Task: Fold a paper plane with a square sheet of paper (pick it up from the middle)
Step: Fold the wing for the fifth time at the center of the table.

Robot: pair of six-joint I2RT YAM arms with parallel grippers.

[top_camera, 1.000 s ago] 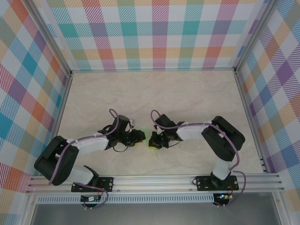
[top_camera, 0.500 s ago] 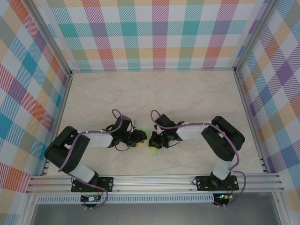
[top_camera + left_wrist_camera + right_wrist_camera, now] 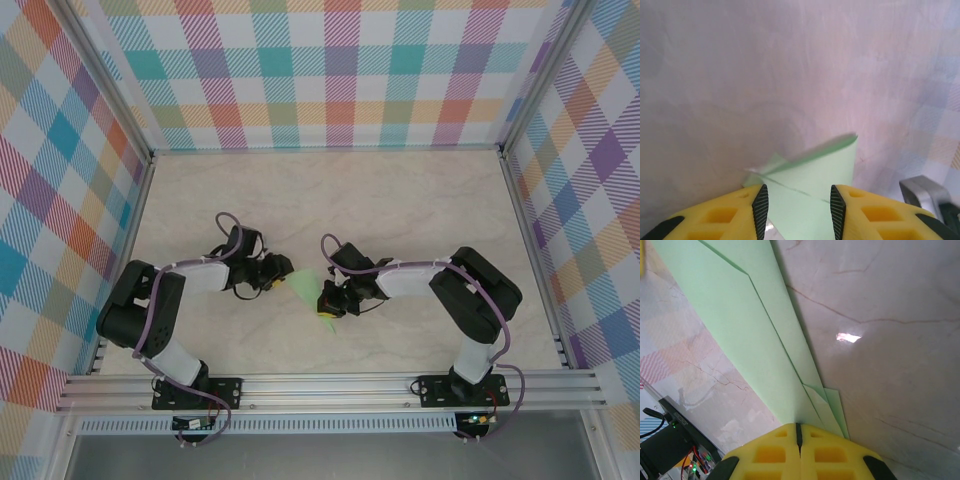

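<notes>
The square sheet of paper is folded into a slim, pale green paper plane [image 3: 304, 283] with long creases, lying low over the marble table between my two grippers. My right gripper [image 3: 326, 305] is shut on its narrow end; in the right wrist view the yellow jaws [image 3: 798, 426] meet on the folded layers, and the paper plane [image 3: 740, 315] stretches away from them. My left gripper [image 3: 280, 272] is at the other end. In the left wrist view its fingertips [image 3: 796, 192] stand apart, with the paper plane [image 3: 815, 170] passing loosely between them, untouched by the pads.
Plaid walls [image 3: 330, 70] close in the back and both sides. An aluminium rail [image 3: 330, 385] carrying the arm bases runs along the near edge. A metal bracket [image 3: 922, 187] shows at the right in the left wrist view. Bare marble tabletop [image 3: 330, 200] lies behind the arms.
My left gripper has drawn back to the left, away from the right gripper, and its jaws have widened. More green paper now shows between the grippers. The right arm has not moved.
</notes>
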